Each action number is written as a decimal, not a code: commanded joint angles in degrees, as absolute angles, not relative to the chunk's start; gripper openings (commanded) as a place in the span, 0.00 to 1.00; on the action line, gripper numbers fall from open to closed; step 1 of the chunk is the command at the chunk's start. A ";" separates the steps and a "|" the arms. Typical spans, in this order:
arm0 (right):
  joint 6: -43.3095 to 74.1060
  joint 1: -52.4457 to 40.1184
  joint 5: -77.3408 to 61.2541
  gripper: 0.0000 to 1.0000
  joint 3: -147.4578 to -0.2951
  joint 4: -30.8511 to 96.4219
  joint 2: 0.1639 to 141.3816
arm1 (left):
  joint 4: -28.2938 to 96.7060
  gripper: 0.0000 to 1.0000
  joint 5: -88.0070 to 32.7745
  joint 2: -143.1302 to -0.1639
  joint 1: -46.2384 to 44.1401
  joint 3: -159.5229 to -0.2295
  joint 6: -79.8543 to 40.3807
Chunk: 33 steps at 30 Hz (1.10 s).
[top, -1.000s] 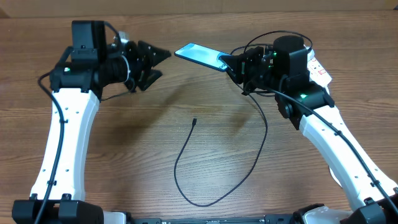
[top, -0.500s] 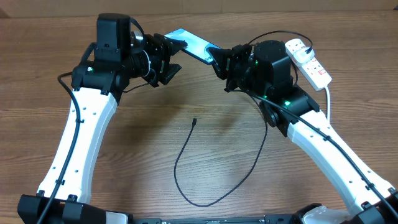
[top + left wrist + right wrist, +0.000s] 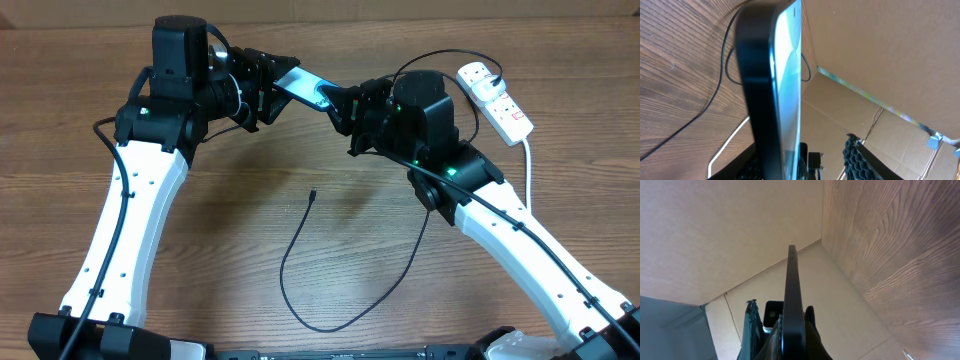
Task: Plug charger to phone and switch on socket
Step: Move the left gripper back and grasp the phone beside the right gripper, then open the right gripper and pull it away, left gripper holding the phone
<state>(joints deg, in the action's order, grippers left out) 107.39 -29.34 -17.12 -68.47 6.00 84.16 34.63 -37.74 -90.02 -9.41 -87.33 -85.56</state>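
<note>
Only the phone [image 3: 306, 87] midsection unobscured.

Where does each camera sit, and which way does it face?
Overhead: above the brown wooden table, facing down; both arms show, meeting at the slim dark-edged phone.
Left wrist: behind the left jaws, facing along the phone's screen toward a cardboard wall; one pad shows.
Right wrist: behind the right jaws, facing along the phone's edge; jaws clamp it.
All three share the phone.
</note>
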 commanded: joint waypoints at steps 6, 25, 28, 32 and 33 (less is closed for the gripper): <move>108.29 -30.26 -16.56 0.04 -70.89 4.47 82.08 | 34.44 0.40 -39.00 -90.35 -9.58 -87.11 -86.39; 109.62 -32.14 -17.58 0.12 -70.89 3.09 82.08 | 34.44 0.04 -38.94 -90.35 -9.58 -87.11 -86.35; 104.60 -32.14 -17.65 0.35 -70.89 3.25 82.08 | 34.41 0.04 -38.98 -90.35 -9.43 -87.11 -85.17; 97.38 -32.14 -17.89 0.59 -70.89 3.49 82.08 | 34.61 0.04 -37.43 -90.35 -7.11 -87.11 -80.42; 96.16 -32.12 -18.31 0.63 -70.89 3.68 82.08 | 34.96 0.04 -37.26 -90.35 -6.35 -87.11 -79.46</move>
<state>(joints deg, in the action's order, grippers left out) 102.35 -31.92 -17.52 -68.99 3.68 83.85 35.11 -37.91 -90.15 -8.71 -87.24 -84.20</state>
